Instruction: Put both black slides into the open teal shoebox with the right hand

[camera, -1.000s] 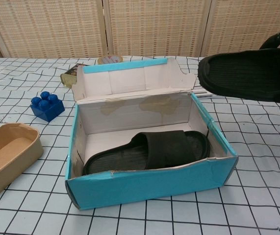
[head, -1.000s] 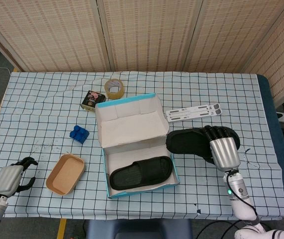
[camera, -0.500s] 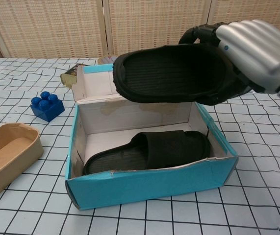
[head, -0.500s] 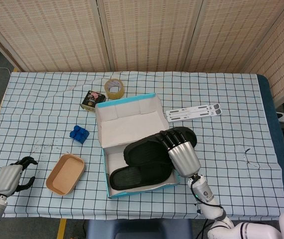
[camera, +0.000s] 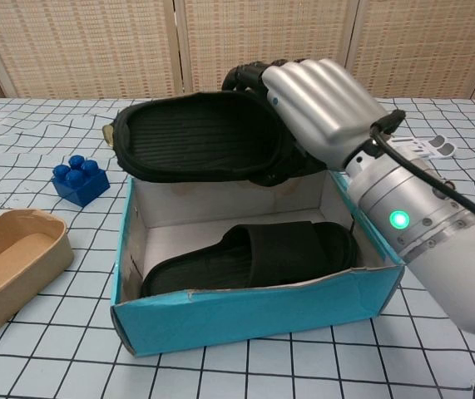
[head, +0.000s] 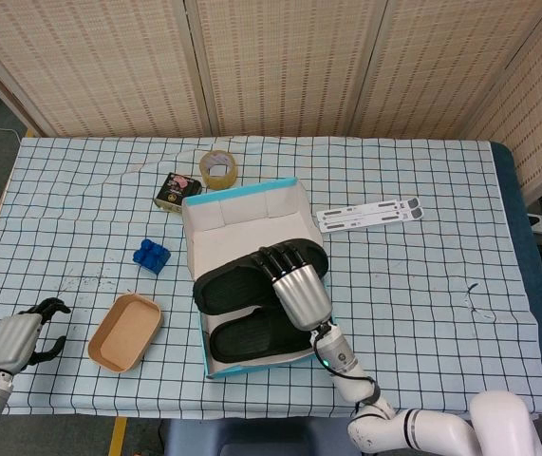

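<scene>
The open teal shoebox (head: 208, 358) (camera: 245, 316) stands at the table's middle with one black slide (head: 247, 338) (camera: 254, 258) lying along its front inside. My right hand (head: 294, 280) (camera: 320, 104) grips the second black slide (head: 228, 282) (camera: 195, 137) by its strap end and holds it tilted in the air over the back of the box, its heel reaching past the left wall. My left hand (head: 14, 342) hovers near the table's front left corner, fingers curled in with nothing in them.
A tan oval bowl (head: 124, 332) (camera: 8, 266) and a blue toy brick (head: 151, 256) (camera: 80, 179) lie left of the box. A tape roll (head: 217, 168) and a small dark tin (head: 177, 189) sit behind it. White strips (head: 365, 213) lie to the right.
My right hand has carried the second slide leftward from the table right of the box to above the box. The left hand has stayed put.
</scene>
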Available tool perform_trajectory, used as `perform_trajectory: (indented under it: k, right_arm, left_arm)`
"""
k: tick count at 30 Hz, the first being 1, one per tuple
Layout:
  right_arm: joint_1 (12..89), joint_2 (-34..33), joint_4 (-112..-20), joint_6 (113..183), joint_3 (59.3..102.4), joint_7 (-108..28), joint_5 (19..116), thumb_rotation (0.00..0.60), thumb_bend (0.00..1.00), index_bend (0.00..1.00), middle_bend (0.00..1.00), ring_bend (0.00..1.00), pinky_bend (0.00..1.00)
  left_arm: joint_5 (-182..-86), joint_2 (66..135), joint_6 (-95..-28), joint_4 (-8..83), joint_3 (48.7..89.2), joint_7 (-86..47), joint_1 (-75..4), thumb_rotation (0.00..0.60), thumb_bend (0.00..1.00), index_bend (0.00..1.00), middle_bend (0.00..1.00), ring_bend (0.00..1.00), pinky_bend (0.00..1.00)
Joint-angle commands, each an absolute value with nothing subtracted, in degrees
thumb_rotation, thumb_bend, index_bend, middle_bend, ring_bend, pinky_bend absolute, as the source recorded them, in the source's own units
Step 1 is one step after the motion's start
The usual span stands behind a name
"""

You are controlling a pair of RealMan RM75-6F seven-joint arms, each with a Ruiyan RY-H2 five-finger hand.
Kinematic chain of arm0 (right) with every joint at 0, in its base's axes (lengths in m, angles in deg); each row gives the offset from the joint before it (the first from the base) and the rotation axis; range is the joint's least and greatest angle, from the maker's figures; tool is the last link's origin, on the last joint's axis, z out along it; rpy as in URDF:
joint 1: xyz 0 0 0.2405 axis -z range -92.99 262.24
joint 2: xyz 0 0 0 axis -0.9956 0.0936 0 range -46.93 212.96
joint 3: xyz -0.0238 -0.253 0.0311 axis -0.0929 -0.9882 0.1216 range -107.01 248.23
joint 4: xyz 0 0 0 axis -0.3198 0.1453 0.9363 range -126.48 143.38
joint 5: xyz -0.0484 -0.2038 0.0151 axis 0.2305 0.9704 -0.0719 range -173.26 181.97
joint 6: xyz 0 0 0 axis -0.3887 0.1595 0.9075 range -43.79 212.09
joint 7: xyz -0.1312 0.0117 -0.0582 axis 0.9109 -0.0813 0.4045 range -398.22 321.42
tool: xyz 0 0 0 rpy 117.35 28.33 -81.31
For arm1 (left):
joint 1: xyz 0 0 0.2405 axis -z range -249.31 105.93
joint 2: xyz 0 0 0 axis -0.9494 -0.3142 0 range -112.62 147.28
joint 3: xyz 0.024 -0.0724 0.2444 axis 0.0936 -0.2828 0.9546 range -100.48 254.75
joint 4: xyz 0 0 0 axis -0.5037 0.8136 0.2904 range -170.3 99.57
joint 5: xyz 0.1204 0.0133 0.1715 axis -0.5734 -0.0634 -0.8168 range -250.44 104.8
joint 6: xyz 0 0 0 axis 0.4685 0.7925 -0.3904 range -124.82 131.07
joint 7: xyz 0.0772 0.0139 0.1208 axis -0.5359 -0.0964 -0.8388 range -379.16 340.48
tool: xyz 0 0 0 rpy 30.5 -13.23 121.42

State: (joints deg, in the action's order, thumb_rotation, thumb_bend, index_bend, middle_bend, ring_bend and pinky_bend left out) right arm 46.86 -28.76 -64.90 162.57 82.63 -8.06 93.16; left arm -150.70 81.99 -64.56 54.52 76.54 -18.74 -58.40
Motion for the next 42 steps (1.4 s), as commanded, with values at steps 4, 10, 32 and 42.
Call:
perform_trajectory:
  k: [4,10,32,42]
  right_arm:
    - [46.8,-31.0,-61.3,161.4,81.1,-7.3,93.1,0.6,0.0,0.63,0.58,0.43,0.47]
    - [47.6,-31.3,-59.2,160.6,79.6,-7.7,92.9,0.6,0.0,0.63,0.58,0.43,0.47]
    - [48.8,-35.4,-48.1,162.3,77.8,-7.5,94.9,0.6,0.0,0.63,0.58,0.43,0.47]
    - [48.7,-37.9,-40.1,167.1,76.9,-5.0,98.7,0.6,0.0,0.63,0.58,0.43,0.47]
  left_arm:
    - [-150.7,81.9,-64.8,54.6,76.5,-18.4,-58.5,0.6,0.39,0.31,0.2,0.33,0.42]
    - [-150.8,81.8,-64.8,54.6,76.5,-18.5,-58.5,0.6,0.39,0.31,0.2,0.33,0.42]
    - [-150.6,81.8,-64.7,54.7,76.5,-18.6,-58.5,0.6,0.39,0.31,0.2,0.33,0.42]
    - [-150.5,81.9,-64.5,54.7,76.5,-18.9,-58.4,0.6,0.39,0.31,0.2,0.33,0.42]
